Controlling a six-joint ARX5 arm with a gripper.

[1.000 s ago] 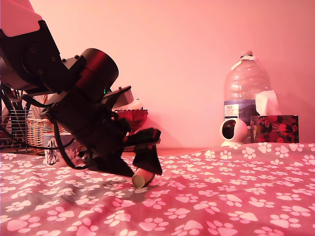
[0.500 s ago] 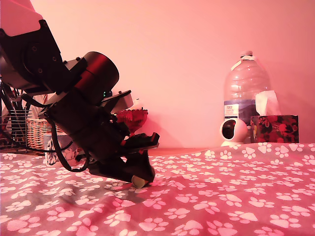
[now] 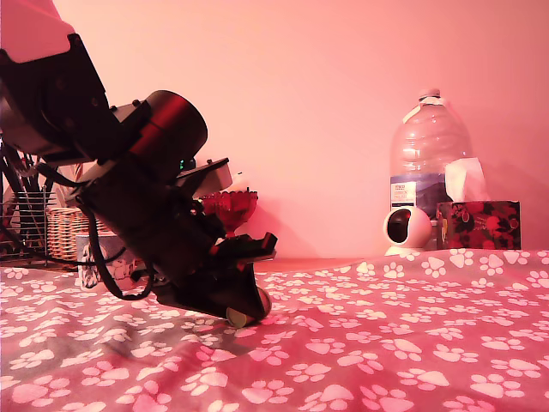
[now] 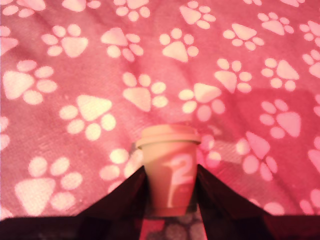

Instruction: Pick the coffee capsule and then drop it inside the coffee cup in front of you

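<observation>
Table (image 3: 412, 343) under paw-print cloth. Coffee cup (image 3: 101, 260) at exterior view's left, partly hidden behind arm. Hand (image 3: 244, 305) tipped low on cloth, clamped on coffee capsule (image 4: 170, 169); capsule middle hidden by the fingers (image 4: 125, 192), both its ends visible in exterior view.

The surface (image 3: 386, 343) lies open toward the exterior view's right; goblet (image 3: 228, 207), cup (image 3: 101, 259) and basket (image 3: 62, 230) crowd behind the arm.
</observation>
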